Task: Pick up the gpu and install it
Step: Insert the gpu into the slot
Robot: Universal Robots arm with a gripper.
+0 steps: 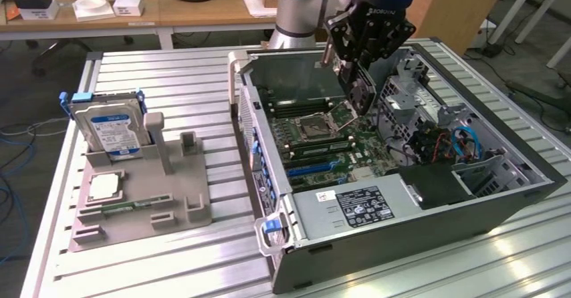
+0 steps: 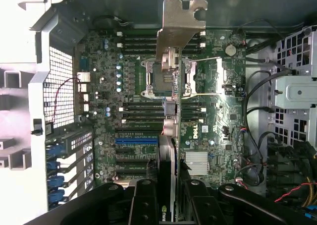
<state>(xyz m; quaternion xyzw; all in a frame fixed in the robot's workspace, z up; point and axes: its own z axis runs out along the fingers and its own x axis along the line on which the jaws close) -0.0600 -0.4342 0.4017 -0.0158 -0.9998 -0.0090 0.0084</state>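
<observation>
My gripper [image 1: 359, 87] hangs above the open computer case [image 1: 402, 238], shut on the gpu [image 1: 354, 96]. The gpu is a thin dark card held on edge above the motherboard [image 1: 325, 144]. In the wrist view the gpu [image 2: 171, 136] runs edge-on between my two black fingers [image 2: 143, 202], and its silvery bracket [image 2: 179, 27] sticks out at the far end. My gripper [image 2: 171, 197] holds the card over the open CPU socket [image 2: 148, 74]. The blue slot [image 2: 136, 140] lies beside the card's line, and the card is clear of the board.
A grey fixture tray [image 1: 183, 208] on the slatted table at the exterior view's left holds a silver blue-labelled hard drive [image 1: 111, 129] and a small square CPU chip [image 1: 105, 186]. In the case, a power supply [image 1: 357, 208], drive cages [image 1: 419, 91] and cables [image 1: 464, 144] flank the board.
</observation>
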